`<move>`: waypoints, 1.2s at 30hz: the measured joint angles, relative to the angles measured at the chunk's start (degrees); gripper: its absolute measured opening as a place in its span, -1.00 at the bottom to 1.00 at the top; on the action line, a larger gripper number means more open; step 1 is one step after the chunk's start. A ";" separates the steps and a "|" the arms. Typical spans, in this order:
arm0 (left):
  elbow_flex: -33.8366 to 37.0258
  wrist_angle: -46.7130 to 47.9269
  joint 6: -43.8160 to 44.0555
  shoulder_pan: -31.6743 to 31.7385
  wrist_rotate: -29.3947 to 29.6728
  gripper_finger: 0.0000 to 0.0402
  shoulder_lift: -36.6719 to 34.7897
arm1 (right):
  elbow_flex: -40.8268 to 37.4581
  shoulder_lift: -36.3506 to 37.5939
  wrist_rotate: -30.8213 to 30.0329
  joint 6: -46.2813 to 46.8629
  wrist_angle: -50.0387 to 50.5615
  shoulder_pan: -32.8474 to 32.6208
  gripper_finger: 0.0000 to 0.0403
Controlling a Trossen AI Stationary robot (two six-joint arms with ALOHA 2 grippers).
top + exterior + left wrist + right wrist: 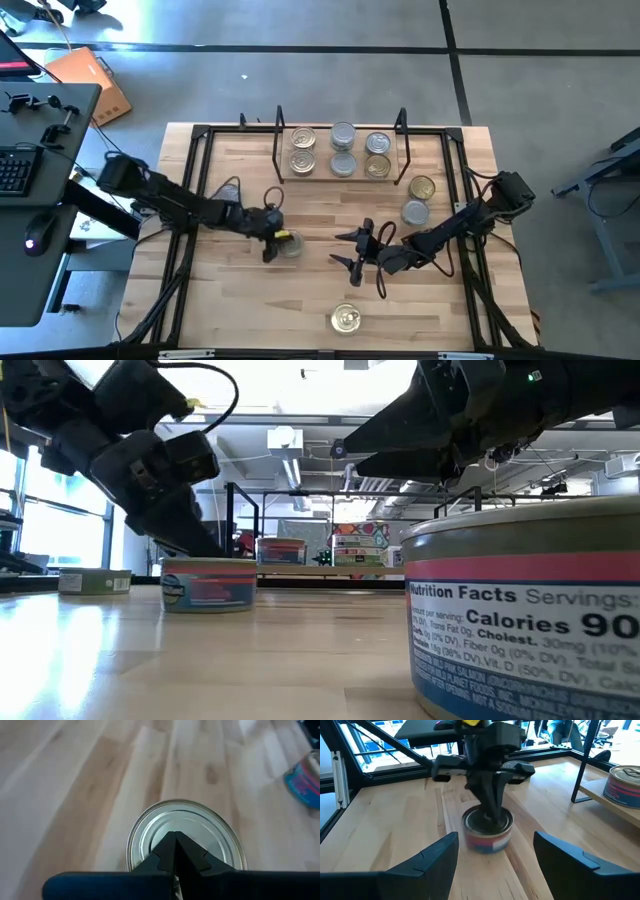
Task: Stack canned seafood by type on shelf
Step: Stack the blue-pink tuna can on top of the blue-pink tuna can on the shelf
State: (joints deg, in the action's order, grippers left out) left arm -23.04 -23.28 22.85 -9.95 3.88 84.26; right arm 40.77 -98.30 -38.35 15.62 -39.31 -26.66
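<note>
A silver-lidded tin [291, 244] with a red and blue label stands upright on the wooden table, left of the middle. My left gripper [275, 240] is shut, its tips on the lid [187, 827]. My right gripper [352, 250] hangs open a little to the tin's right, pointing at it [487, 832]; nothing is between its fingers. The shelf [322, 172] at the far middle holds several tins in two short rows. Two tins, one gold-lidded [422, 187] and one silver-lidded [415, 211], stand right of the shelf. One gold-lidded tin [346, 319] stands at the near edge. My left gripper has its shut fingertips [175, 840] down on the tin's flat silver lid [481, 821], about at its middle. The fingers slant down from the table's left side. The tin stands upright with its base on the table.
A black table frame [200, 180] runs along the table's left, far and right sides. The shelf's black wire uprights [279, 140] rise at both its ends. Bare wood lies between the two grippers and the near edge, apart from the one tin [530, 610] there.
</note>
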 joint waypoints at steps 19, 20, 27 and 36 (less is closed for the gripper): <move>-13.50 16.45 -11.33 -1.42 7.78 -1.00 3.09 | 0.02 -0.02 0.00 1.03 0.15 0.00 0.25; -12.86 16.08 -11.17 -1.05 7.76 -1.00 3.09 | 0.02 -0.02 0.00 1.03 0.21 -0.02 0.25; -8.77 12.72 -12.52 -0.48 7.65 -1.00 3.05 | 0.02 -0.02 1.66 0.87 0.15 0.00 0.25; -6.13 9.84 -12.46 -0.86 9.00 -1.00 2.20 | 8.70 -8.26 7.10 -9.17 3.66 1.11 0.25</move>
State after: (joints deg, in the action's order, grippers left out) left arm -29.17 -13.43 10.39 -10.81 12.88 86.45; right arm 49.47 -106.56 -31.24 6.44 -35.65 -25.55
